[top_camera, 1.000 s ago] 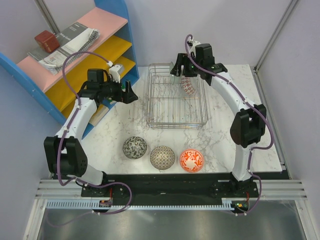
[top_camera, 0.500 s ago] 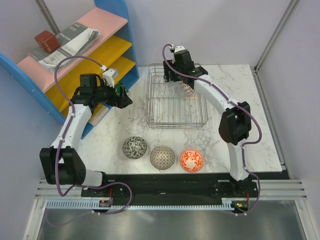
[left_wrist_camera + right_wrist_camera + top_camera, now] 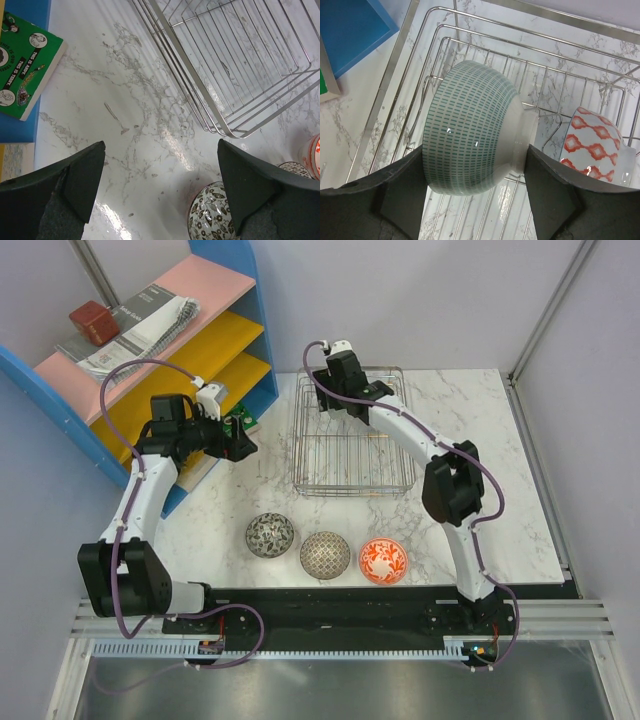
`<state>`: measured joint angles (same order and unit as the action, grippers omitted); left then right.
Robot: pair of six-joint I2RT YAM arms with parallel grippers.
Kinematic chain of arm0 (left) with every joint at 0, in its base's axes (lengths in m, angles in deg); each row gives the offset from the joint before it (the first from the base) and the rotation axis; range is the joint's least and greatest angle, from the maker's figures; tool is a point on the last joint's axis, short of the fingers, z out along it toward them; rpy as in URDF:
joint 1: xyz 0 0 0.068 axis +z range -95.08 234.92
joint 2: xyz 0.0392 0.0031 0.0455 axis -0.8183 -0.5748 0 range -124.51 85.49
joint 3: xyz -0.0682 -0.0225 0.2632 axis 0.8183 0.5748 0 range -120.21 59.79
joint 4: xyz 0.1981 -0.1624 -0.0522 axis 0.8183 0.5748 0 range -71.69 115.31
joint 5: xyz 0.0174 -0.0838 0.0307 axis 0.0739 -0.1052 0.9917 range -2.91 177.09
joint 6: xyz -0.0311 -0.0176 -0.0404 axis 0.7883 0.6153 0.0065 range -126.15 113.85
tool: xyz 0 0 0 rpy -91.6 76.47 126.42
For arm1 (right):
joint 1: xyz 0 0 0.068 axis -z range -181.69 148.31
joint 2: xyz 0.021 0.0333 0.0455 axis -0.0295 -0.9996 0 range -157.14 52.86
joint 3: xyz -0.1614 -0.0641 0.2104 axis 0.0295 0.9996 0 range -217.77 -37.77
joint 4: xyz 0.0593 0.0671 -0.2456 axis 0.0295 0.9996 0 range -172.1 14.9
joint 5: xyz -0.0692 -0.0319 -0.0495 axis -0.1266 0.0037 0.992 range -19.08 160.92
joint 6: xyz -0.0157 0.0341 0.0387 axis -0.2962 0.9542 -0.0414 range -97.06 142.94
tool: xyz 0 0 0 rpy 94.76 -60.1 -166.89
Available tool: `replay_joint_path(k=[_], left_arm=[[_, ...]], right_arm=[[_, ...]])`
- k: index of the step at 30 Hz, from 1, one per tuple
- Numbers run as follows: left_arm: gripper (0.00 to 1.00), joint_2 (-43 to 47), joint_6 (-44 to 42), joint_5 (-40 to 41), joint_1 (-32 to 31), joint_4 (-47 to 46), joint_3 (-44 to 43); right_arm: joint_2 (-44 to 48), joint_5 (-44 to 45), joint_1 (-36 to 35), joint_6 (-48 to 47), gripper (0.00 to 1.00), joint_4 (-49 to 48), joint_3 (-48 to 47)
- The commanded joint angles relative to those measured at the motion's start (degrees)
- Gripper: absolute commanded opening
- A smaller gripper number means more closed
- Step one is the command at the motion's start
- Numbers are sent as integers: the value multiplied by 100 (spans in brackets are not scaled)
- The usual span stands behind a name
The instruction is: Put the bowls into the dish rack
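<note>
My right gripper [image 3: 472, 150] is shut on a white bowl with teal dashes [image 3: 470, 135], held on its side, rim against the left finger and foot against the right. It hangs over the far-left part of the wire dish rack [image 3: 400, 60], where a red-lattice bowl [image 3: 597, 147] stands on edge to its right. In the top view the right gripper [image 3: 335, 380] is at the dish rack's [image 3: 350, 485] far-left corner. A dark patterned bowl [image 3: 270, 535], a beige-grey one [image 3: 325, 555] and a red-orange floral one [image 3: 383, 561] sit in a row near the front. My left gripper [image 3: 245, 443] stands open and empty left of the rack.
The blue-framed shelf [image 3: 170, 330] with pink and yellow boards stands at the back left, holding booklets and a red block [image 3: 90, 318]. A green book [image 3: 25, 75] lies by its foot. The left wrist view shows the rack's near corner [image 3: 225, 132] and the dark bowl [image 3: 212, 215] below the fingers.
The right gripper has carried the teal-dashed bowl leftward along the rack's far end. The left gripper has drawn back left, toward the shelf.
</note>
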<state>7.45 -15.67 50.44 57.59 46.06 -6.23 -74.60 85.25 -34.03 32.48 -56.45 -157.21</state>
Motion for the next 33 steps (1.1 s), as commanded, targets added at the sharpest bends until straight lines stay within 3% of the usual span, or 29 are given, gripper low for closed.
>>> replay_joint_path(k=[1,14,23,33], left_arm=[[100,228,-217,-256,66,-33,28],[100,237,-235,-343,101,-68,107],[100,236,-252,-387,110,-76,133],[100,272,-287,-405,119,-85,160]], right_arm=[[-95,395,-62,-180,0,-359,-475],[-657,597,-308,-400,0,-412,-879],[-868,615,-414,-488,22,-412,-880],[-1053,615,-493,-594,52,-420,-836]])
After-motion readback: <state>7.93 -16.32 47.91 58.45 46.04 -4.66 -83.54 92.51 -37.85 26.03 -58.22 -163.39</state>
